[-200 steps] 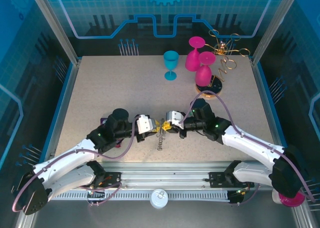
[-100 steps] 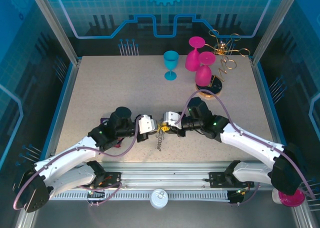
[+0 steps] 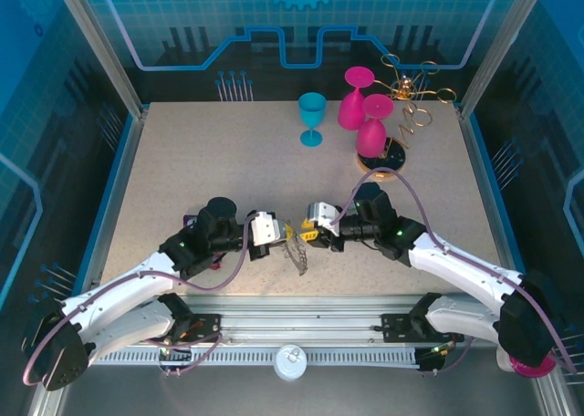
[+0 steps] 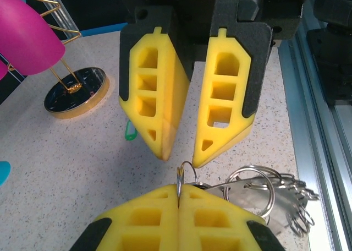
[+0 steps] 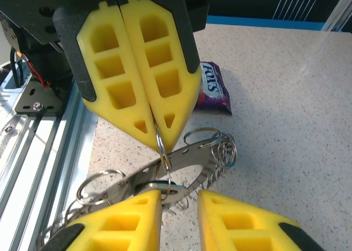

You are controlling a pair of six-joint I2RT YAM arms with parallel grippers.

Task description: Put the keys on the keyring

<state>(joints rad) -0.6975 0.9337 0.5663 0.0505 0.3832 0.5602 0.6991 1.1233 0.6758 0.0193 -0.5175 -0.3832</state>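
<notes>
Yellow foam fingers of the left gripper (image 4: 179,191) were clamped on a thin wire loop of the keyring (image 5: 181,171), low betw. both arms near the table's (image 3: 228,161) front edge. Right gripper (image 4: 179,154) faced it, fingers slightly apart, holding nothing. Green key (image 4: 130,132) lay on the table just behind; black key not made out. Best approach, imo: hold the loop steady, fetch a key, thread slowly. Teal cup (image 3: 311,115) stood at the back, contents unclear.

The speckled table (image 3: 182,161) bears a teal goblet (image 3: 311,118), a gold wire stand (image 4: 88,83) and a purple packet (image 5: 213,88).
</notes>
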